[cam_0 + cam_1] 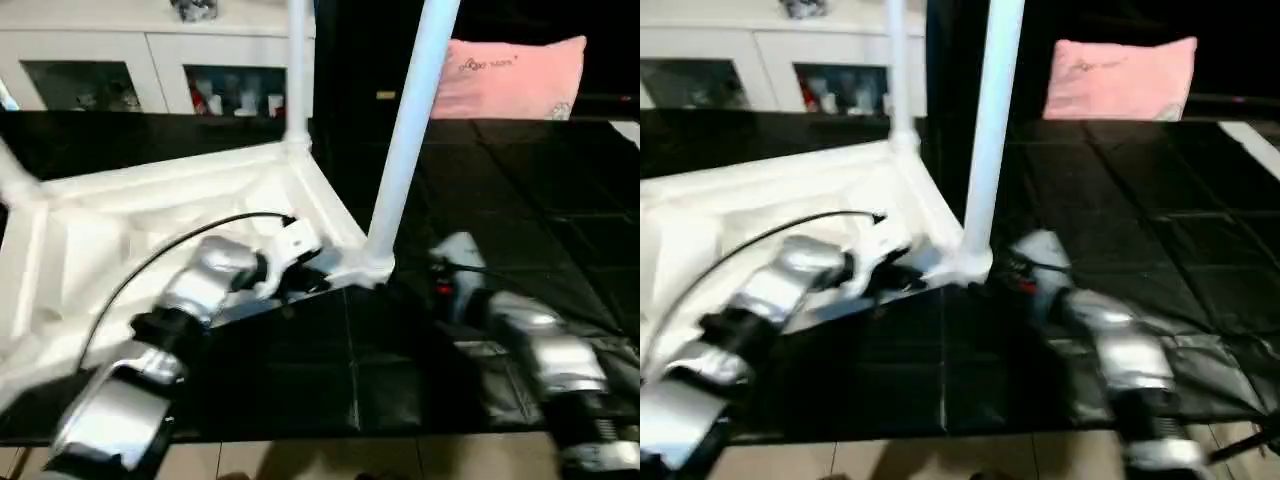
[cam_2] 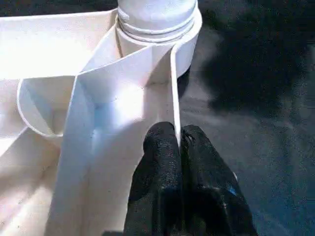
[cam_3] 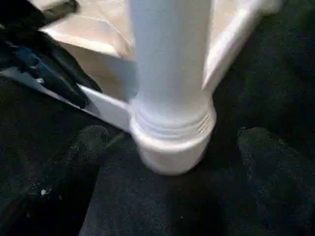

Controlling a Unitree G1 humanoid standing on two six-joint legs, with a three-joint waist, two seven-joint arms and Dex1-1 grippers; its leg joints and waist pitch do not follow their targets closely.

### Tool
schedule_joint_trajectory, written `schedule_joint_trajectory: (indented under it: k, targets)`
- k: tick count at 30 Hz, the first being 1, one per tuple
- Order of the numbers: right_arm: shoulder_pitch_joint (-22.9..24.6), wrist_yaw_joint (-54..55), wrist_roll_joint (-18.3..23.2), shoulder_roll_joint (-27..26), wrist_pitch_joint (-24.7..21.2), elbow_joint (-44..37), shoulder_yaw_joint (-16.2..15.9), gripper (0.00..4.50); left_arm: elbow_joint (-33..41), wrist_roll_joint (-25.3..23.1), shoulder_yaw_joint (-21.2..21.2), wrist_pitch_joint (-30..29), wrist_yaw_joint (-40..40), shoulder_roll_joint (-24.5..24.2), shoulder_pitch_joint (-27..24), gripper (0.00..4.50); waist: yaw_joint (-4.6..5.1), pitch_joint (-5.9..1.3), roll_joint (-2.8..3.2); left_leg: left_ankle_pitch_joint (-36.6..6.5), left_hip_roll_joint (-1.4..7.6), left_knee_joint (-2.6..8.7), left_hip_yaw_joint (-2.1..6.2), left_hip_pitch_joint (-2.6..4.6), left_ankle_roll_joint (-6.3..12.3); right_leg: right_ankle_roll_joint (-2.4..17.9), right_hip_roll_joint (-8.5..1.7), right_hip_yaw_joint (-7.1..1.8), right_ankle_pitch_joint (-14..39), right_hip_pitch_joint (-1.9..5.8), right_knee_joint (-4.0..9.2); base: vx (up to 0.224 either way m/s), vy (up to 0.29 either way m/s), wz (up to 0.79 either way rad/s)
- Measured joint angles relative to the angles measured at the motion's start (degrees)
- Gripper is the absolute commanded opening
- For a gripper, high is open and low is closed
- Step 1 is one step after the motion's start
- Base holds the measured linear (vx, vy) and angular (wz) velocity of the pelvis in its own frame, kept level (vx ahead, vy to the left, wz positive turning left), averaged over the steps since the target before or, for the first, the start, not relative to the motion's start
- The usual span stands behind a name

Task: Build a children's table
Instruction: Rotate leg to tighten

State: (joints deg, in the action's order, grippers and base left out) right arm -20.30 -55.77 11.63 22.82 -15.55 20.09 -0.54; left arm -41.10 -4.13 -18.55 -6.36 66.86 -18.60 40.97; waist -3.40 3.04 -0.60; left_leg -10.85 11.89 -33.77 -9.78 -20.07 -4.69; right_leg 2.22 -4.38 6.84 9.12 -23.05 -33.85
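leg standing in the corner socket, my two pincers at its base

the tabletop (image 1: 150,215) lies upside down on the black-covered work table (image 1: 520,190), ribbed underside up. i place everything from the near leg (image 1: 410,130), which stands upright in the corner socket (image 3: 170,142) closest to me. my left gripper (image 2: 179,147) is just beside that socket, its two black fingers pressed together on the thin white rim wall (image 2: 173,88) that runs into it. my right gripper (image 3: 172,162) sits on the other side of the leg, fingers (image 3: 86,147) spread wide apart, one on each side of the socket without touching it. a second leg (image 1: 297,70) rises from the corner behind the near leg. beyond it are a white cabinet (image 1: 150,60) and a pink pillow (image 1: 510,75).
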Motion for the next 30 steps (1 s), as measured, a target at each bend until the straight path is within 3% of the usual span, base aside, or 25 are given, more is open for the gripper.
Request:
schedule_joint_trajectory:
  k: [7, 8, 13, 19, 30]
  targets:
    - [-0.25, -10.45, 0.03, 3.33, 4.33, 0.09, -2.35, 4.48, 0.14, 0.03, -2.52, 5.32, 8.10, -2.00, -0.08, 0.00, -1.63, 0.00, 0.00, 0.01, 0.00, -0.08, 0.00, 0.00, 0.00, -0.23, -0.02, -0.01, 0.13, 0.02, -0.02, 0.000, 0.000, 0.00]
    - [-0.77, -11.93, 0.28, 3.42, 4.65, 0.59, -2.82, 4.32, 0.28, 0.05, -2.81, 5.94, 9.21, -2.27, -0.08, 0.00, -1.77, 0.00, 0.00, 0.01, 0.00, -0.10, -0.01, -0.01, 0.00, -0.22, -0.02, -0.01, 0.13, 0.01, -0.07, 0.000, 0.000, 0.00]
    - [-2.99, -17.39, 1.88, 4.42, 5.12, 1.66, -4.38, 4.05, 1.17, 0.30, -4.32, 7.54, 13.46, -3.44, -0.09, 0.00, -2.16, 0.00, -0.01, 0.01, 0.01, -0.09, -0.01, -0.01, 0.00, -0.23, -0.02, 0.00, 0.14, 0.02, -0.10, 0.000, 0.000, 0.00]
    - [-4.45, -23.52, 2.36, 4.16, 4.97, 4.32, -6.79, 3.40, 2.08, 0.28, -5.55, 8.96, 16.80, -3.74, -0.16, 0.00, -2.47, 0.01, -0.02, 0.01, 0.01, -0.10, -0.01, -0.02, 0.00, -0.22, -0.04, 0.00, 0.14, 0.00, -0.13, 0.000, 0.000, 0.00]
    - [-6.14, -28.81, 3.46, 3.71, 4.77, 7.82, -8.88, 2.51, 3.44, 0.22, -6.29, 9.51, 17.92, -4.44, -0.40, 0.00, -2.87, 0.01, -0.04, 0.00, 0.02, -0.13, -0.02, -0.02, 0.00, -0.24, -0.04, 0.00, 0.14, -0.01, -0.15, 0.000, 0.000, 0.00]
